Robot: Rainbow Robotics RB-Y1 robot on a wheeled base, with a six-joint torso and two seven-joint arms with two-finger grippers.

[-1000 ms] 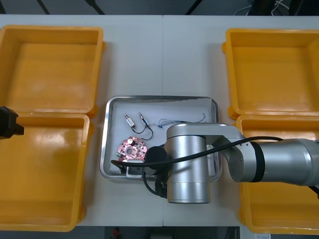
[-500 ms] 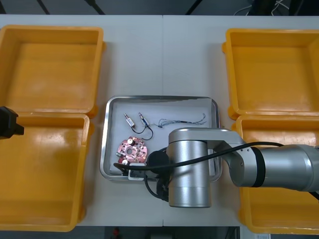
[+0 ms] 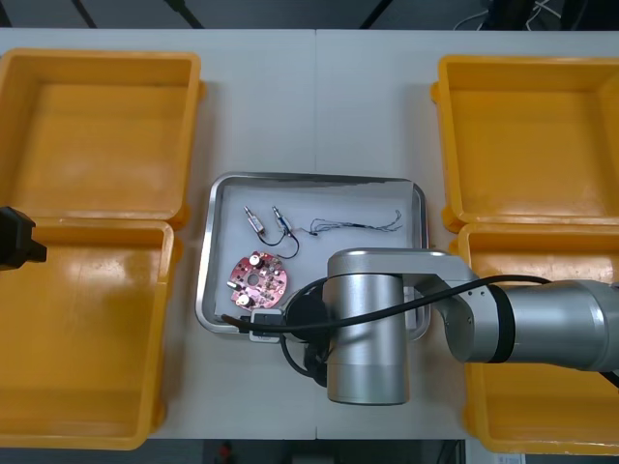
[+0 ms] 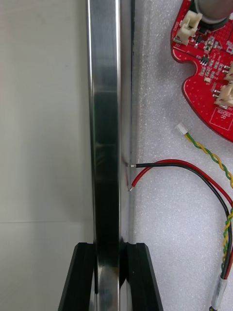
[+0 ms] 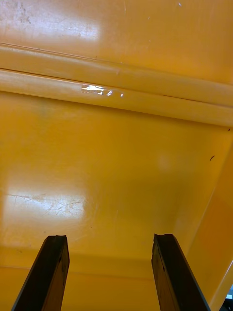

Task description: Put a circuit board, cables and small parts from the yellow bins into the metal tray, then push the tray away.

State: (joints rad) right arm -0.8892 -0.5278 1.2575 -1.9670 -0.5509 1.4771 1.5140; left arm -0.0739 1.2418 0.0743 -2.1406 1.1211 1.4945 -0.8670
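The metal tray (image 3: 208, 253) lies at the table's middle, white inside. It holds a round red circuit board (image 3: 257, 277), a black cable (image 3: 281, 236) with metal plugs and a thin blue and white cable (image 3: 358, 225). My right arm (image 3: 368, 329) reaches over the tray's near edge. In the right wrist view my right gripper (image 4: 109, 279) is shut on the tray's rim (image 4: 104, 121), one finger on each side. Beyond the fingers lie the red board (image 4: 208, 63), red and black wires (image 4: 179, 167) and a yellow twisted cable (image 4: 216, 158). My left gripper (image 5: 109, 274) hangs open over an orange bin floor (image 5: 111, 170).
Two yellow bins (image 3: 97, 126) (image 3: 87, 329) stand on the left, two more (image 3: 532, 126) (image 3: 542, 396) on the right. The left gripper (image 3: 14, 240) shows black at the left edge, over the near left bin. Bare table (image 3: 314, 106) lies beyond the tray.
The right fingers have closed onto the tray's near rim. The tray, with its contents, has slid a little away from the robot. The left arm has stayed still.
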